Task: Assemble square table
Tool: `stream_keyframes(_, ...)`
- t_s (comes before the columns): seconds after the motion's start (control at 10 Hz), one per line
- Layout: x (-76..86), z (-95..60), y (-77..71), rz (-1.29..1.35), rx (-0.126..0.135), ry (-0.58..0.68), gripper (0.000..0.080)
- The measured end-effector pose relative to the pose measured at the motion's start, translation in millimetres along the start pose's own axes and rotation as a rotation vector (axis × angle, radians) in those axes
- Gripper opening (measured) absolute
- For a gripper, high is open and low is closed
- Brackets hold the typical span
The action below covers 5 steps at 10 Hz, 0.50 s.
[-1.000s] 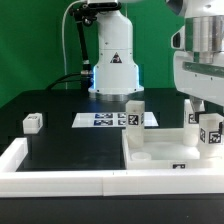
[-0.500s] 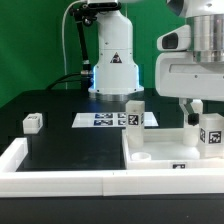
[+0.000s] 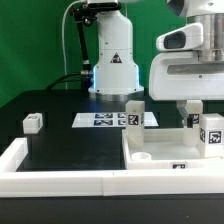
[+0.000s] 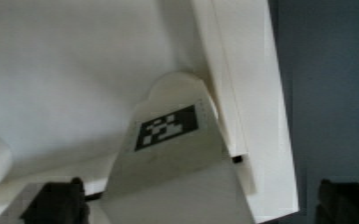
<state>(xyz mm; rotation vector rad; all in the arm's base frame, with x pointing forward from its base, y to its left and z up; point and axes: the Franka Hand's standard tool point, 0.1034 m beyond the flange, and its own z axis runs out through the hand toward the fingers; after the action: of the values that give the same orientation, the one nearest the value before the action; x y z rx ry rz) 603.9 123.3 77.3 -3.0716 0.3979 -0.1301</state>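
Observation:
The square tabletop (image 3: pixel 165 150), a white slab, lies at the exterior view's right, against the front rail. One tagged white leg (image 3: pixel 134 112) stands at its far left corner. Another leg (image 3: pixel 211 131) stands at its right edge. A third leg (image 3: pixel 32 122) lies on the black table at the left. My gripper (image 3: pixel 190 110) hangs just above the slab's right part, open and empty. In the wrist view a tagged leg (image 4: pixel 172 150) stands on the slab (image 4: pixel 69 70), in line between my dark fingertips (image 4: pixel 59 202); the gripper (image 4: pixel 202 205) does not touch it.
The marker board (image 3: pixel 100 120) lies flat behind the slab, in front of the robot base (image 3: pixel 112 60). A long white rail (image 3: pixel 60 172) borders the black table at the front and left. A green wall stands behind.
My gripper has stayed over the slab's right part, at the same height. The legs and the slab have not moved.

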Motion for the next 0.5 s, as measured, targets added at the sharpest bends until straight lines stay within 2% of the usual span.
stream_keyframes(0.3, 0.0, 0.1, 0.8, -0.192, -0.017, 0.004, 0.0649)
stream_keyframes(0.5, -0.1, 0.7, 1.2, -0.189, -0.018, 0.003, 0.0637)
